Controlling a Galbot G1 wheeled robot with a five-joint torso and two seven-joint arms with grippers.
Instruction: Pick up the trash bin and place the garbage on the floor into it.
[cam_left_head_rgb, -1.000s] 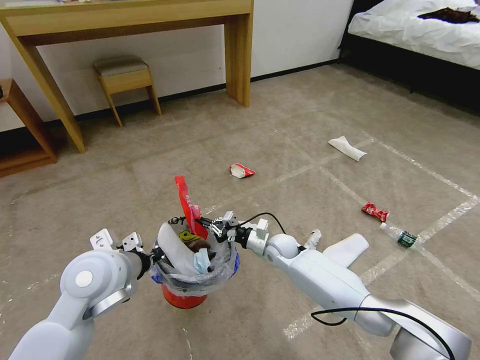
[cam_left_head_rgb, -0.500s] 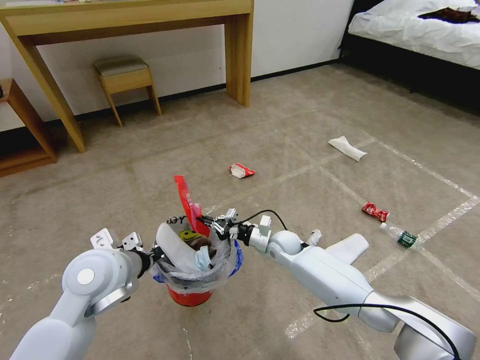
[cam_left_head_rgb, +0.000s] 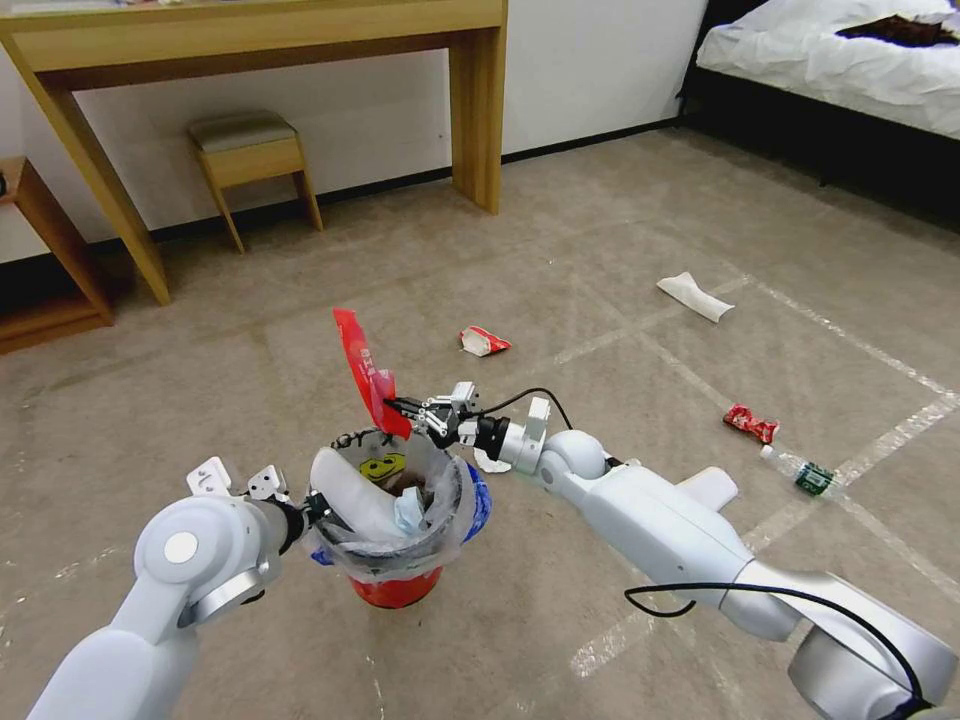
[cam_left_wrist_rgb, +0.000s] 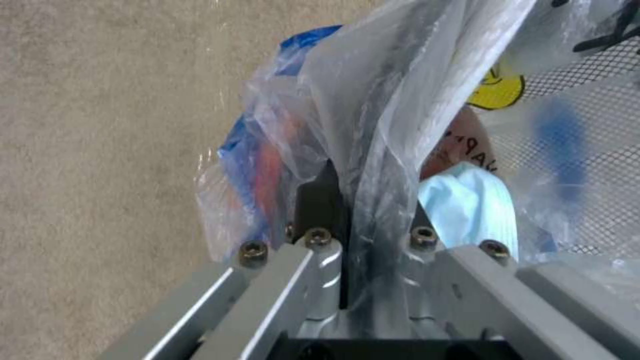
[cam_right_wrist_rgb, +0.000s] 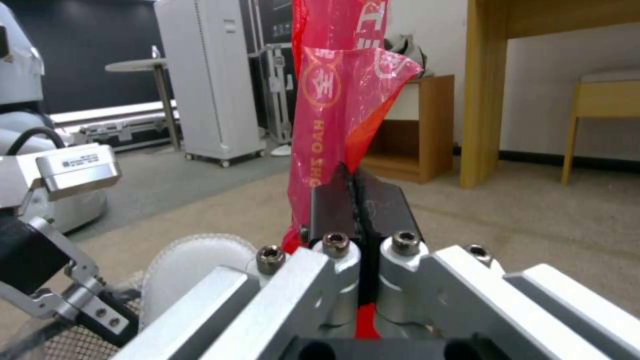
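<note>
The red trash bin, lined with a clear bag, hangs just above the carpet. My left gripper is shut on its bag rim. Inside lie a white slipper and a blue mask. Just above the bin's far rim, my right gripper is shut on a long red wrapper, which stands upright between the fingers. On the floor lie a red-and-white wrapper, a white slipper, a red wrapper, a small bottle and crumpled paper.
A wooden desk and a stool stand by the far wall. A low shelf is at far left and a bed at far right. Another white slipper lies under my right arm. Tape lines cross the carpet.
My right gripper has risen with the red wrapper, from low at the bin's far rim to higher above it. The bin has shifted slightly right.
</note>
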